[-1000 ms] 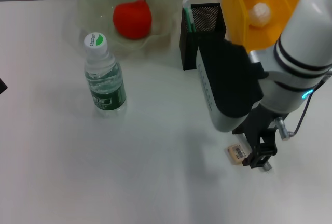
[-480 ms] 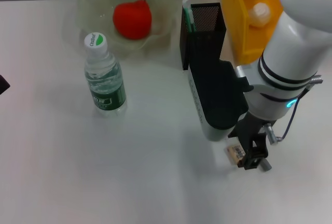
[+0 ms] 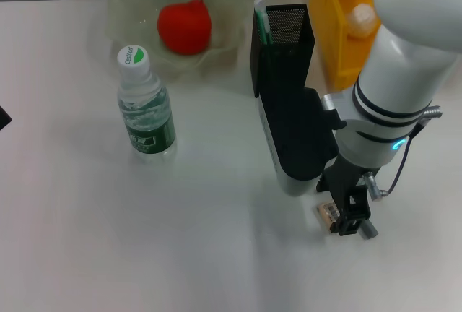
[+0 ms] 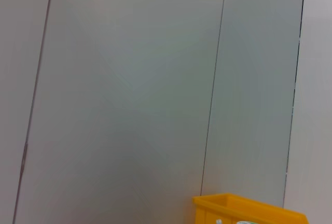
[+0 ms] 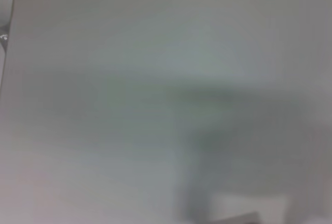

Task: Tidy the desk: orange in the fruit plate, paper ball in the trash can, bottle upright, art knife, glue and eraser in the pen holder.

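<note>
White desk (image 3: 108,240) surface, viewed from our head camera; items listed nearest first.

1. Eraser (image 3: 328,213): small, tan, lying flat on the desk near our right side. Our right gripper (image 3: 351,219) sits directly beside it, fingers down at desk level and touching or nearly touching its edge. The jaws stand mostly open and have not closed on it; the arm's body hides the far side.
2. Bottle (image 3: 145,110): upright, green label, left of centre.
3. Pen holder (image 3: 283,45): black mesh, behind the right arm, with a green-and-white item already standing in it.
4. Fruit plate (image 3: 224,9): translucent, holding the red-orange fruit (image 3: 185,27).
5. Trash can (image 3: 333,30): yellow, with the paper ball (image 3: 362,15) inside.

Left gripper: not visible; its wrist camera faces a wall.

Step in hand, by our judgement: picking up the eraser. To do it well, we centre the fingers across the eraser's short sides, press close to the desk, close firmly, then lift straight before heading to the pen holder.
</note>
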`<state>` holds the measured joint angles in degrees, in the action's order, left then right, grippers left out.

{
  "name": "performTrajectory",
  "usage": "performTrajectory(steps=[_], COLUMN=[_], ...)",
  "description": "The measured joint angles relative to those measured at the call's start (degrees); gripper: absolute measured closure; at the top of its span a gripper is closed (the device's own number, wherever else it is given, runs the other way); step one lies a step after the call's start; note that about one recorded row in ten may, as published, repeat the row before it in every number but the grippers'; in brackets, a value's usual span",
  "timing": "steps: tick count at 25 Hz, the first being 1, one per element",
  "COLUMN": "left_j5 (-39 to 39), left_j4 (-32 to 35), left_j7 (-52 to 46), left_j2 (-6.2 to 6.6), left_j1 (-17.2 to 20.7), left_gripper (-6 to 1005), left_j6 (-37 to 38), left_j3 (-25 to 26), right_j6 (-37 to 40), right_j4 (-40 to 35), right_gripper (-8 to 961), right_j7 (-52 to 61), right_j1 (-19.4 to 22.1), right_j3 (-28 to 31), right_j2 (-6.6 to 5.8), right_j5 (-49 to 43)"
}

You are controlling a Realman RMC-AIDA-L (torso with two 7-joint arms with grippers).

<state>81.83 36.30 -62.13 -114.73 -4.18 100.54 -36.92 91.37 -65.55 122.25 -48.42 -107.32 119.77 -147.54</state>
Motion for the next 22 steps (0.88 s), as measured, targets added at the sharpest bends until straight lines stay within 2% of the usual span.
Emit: performTrajectory(steps=[5, 22], left_j5=[0.00, 0.00], left_j4=[0.00, -0.79], left_j7=[-0.01, 0.38], left_j2=[0.03, 0.31], left_j1=[0.08, 0.04], left_gripper=[186, 186], left_j6=[-0.06, -0.33], left_j3=[0.01, 0.08], right_j6=[-0.08, -1.93], right_j4=[0.11, 1.45], right_gripper=[289, 446], right_j7=[0.07, 1.72], right_j1=[-0.40, -0.86], right_j3=[-0.53, -1.97], right_j2=[0.03, 0.10], right_j5=[0.74, 0.71])
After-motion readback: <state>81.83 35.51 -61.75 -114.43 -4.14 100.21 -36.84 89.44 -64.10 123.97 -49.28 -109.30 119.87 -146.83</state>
